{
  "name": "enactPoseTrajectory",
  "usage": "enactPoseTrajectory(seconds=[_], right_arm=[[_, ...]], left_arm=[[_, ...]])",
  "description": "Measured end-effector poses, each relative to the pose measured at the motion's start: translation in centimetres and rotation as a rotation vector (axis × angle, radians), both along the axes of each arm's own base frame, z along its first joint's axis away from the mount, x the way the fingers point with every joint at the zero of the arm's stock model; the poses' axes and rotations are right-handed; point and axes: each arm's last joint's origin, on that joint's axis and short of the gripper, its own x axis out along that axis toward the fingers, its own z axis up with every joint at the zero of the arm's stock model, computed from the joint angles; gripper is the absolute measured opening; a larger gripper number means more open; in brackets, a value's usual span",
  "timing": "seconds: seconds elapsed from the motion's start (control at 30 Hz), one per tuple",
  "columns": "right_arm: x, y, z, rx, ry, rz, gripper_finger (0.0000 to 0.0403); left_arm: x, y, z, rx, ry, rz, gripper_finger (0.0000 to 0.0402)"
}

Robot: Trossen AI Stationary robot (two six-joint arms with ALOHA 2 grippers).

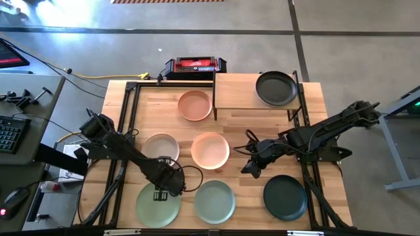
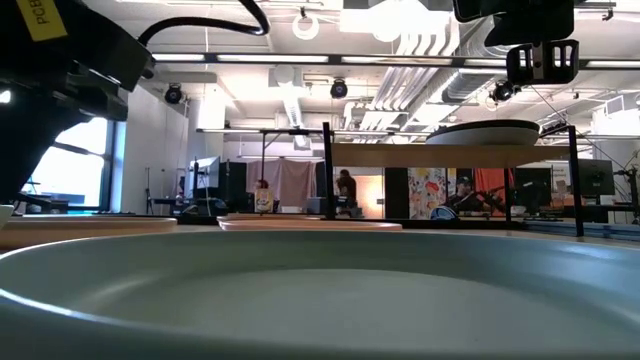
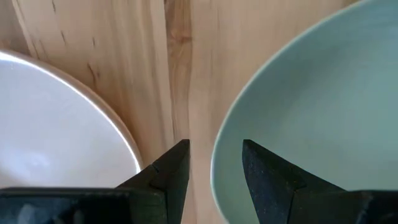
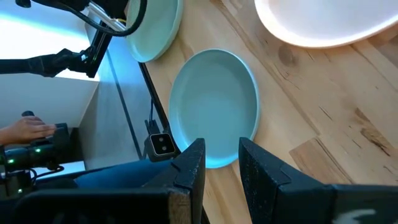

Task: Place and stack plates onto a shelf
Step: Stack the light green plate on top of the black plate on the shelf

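- My left pincer (image 1: pixel 161 194), fingers apart, straddles the light green plate's (image 1: pixel 158 204) rim on the worktop (image 1: pixel 243 124); I'd drop lower before clamping.
- Right pincer (image 1: pixel 250 172), apart too, waits nearby.

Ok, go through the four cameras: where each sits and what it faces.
High: overhead, straight down on both arms, the shelf and plates.
Low: tabletop level, looking across the sage plate to the shelf.
Left wrist: left gripper straddling the light green plate rim.
Right wrist: right gripper over bare wood beside the sage plate.
Shared: sage plate.
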Motion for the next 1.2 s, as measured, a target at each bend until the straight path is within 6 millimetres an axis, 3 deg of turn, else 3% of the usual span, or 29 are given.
enactPoseTrajectory(seconds=[0.4, 1.2], right_arm=[[0.0, 0.0, 0.1, 0.001, -0.009, 0.000, 0.0078], [0.1, 0.0, 0.1, -0.014, -0.024, 0.017, 0.0078]], left_arm=[[0.6, -0.4, -1.1, -0.015, -0.005, -0.024, 0.0136], [1.0, -0.6, -1.2, -0.039, -0.038, -0.016, 0.0126]])
